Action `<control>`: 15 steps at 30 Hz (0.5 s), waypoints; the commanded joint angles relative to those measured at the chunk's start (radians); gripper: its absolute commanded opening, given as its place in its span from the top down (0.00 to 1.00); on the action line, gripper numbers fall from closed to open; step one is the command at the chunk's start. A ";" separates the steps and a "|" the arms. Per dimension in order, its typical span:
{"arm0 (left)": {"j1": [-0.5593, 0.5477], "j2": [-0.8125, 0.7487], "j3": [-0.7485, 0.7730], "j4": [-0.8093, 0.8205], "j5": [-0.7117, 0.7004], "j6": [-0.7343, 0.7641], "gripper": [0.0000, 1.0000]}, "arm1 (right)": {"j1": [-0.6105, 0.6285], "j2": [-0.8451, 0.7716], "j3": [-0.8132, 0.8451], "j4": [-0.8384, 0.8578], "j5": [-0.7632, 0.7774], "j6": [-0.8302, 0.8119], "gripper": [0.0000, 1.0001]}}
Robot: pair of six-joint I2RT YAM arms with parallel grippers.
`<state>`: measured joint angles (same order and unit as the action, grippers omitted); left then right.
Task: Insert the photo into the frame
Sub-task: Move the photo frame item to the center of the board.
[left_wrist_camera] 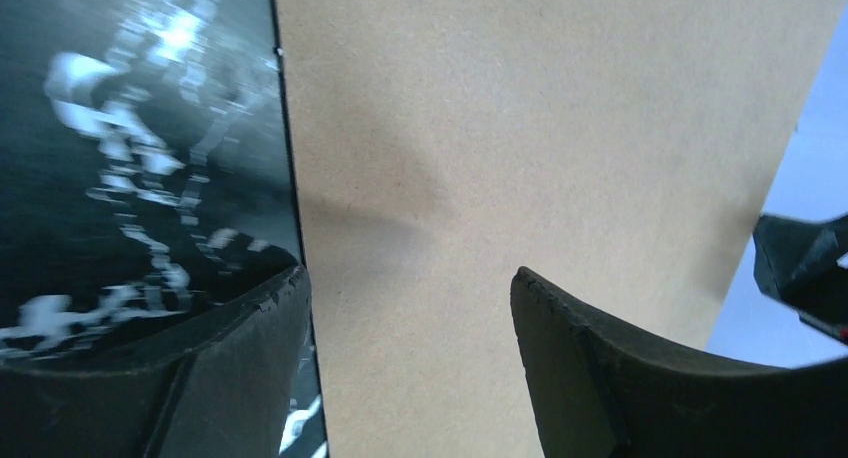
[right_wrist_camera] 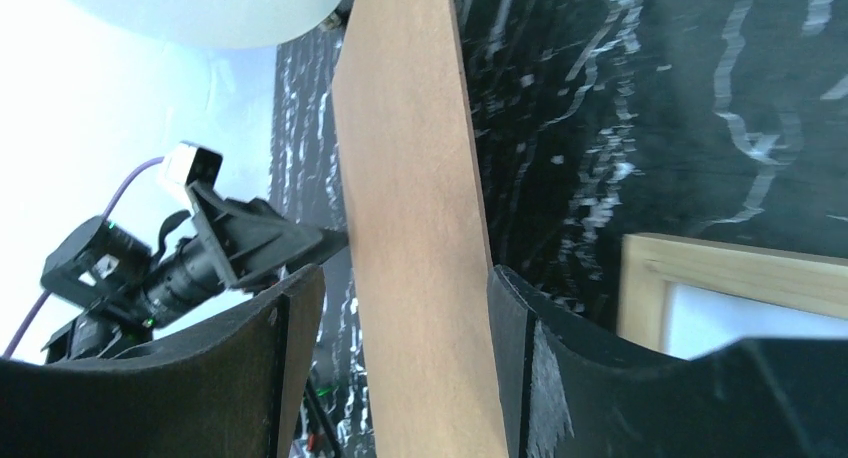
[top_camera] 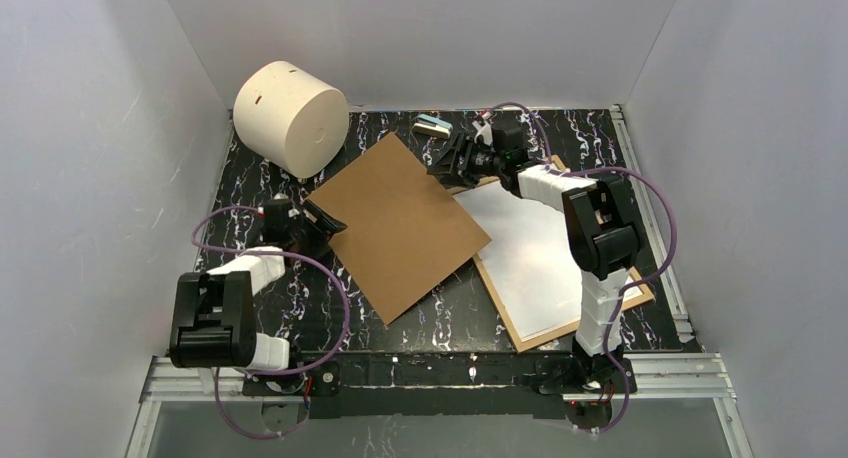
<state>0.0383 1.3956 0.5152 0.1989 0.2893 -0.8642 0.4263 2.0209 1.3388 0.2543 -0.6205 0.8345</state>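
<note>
The job looked no further than its middle. The frame [top_camera: 545, 340] lay flat in the right half of the top view, partly under the right arm [top_camera: 600, 238]. Its brown backing board [top_camera: 400, 228] was off it and lay askew in the centre of the tabletop [top_camera: 450, 308], with one corner overlapping the frame's left edge. A white sheet [top_camera: 540, 258] filled the frame's opening. The photo could not be seen in any view. Whether it sat hidden under the board or the white sheet, or lay out of shot, could not be told, so nothing showed it in place. On that reading the whole of the seating was left: the photo into the frame, then the board back over it. The left hand [left_wrist_camera: 410, 278], at the middle left of the top view, stood wide at the board's left corner. In its own view one finger hung over the tabletop and the other over the board, with the board's edge running between them and nothing clamped. The right hand [right_wrist_camera: 408, 276], at the upper centre of the top view, also stood wide and straddled the board's upper-right edge. The board passed between its fingers with a sliver of gap on the left of that picture, and no grip was visible. The frame's pale wood edge showed at the lower right of that wrist view, near the hand but apart from it. A white cylinder [top_camera: 290, 118] sat in the upper left of the top view, away from both hands.
</note>
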 commanded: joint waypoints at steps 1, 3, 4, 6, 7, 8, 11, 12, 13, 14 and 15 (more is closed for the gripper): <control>-0.167 0.098 -0.035 -0.084 0.182 -0.129 0.30 | 0.043 -0.041 -0.046 -0.069 -0.180 -0.008 0.32; -0.176 0.106 -0.032 -0.081 0.174 -0.131 0.30 | 0.016 -0.045 -0.065 -0.098 -0.165 -0.034 0.32; -0.178 0.106 -0.032 -0.081 0.168 -0.130 0.30 | 0.003 -0.046 -0.073 -0.115 -0.154 -0.052 0.32; -0.178 0.103 -0.035 -0.086 0.152 -0.127 0.30 | -0.022 -0.045 -0.076 -0.191 -0.107 -0.100 0.32; -0.178 0.102 -0.034 -0.092 0.142 -0.122 0.30 | -0.037 -0.047 -0.074 -0.223 -0.088 -0.126 0.32; -0.178 0.102 -0.029 -0.105 0.134 -0.111 0.30 | -0.048 -0.057 -0.074 -0.248 -0.062 -0.153 0.32; -0.178 0.100 -0.003 -0.167 0.094 -0.066 0.30 | -0.078 -0.100 -0.082 -0.358 0.068 -0.231 0.29; -0.177 0.100 0.006 -0.190 0.081 -0.049 0.30 | -0.090 -0.109 -0.084 -0.382 0.099 -0.255 0.29; -0.176 0.101 0.016 -0.225 0.066 -0.034 0.30 | -0.100 -0.117 -0.087 -0.398 0.120 -0.270 0.28; -0.177 0.103 0.022 -0.241 0.059 -0.021 0.30 | -0.106 -0.121 -0.090 -0.411 0.134 -0.289 0.27; -0.176 0.105 0.027 -0.249 0.053 -0.012 0.30 | -0.108 -0.122 -0.088 -0.431 0.150 -0.309 0.27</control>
<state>-0.1211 1.4548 0.5556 0.1879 0.3576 -0.9409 0.3294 1.9739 1.2526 -0.0422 -0.5331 0.6338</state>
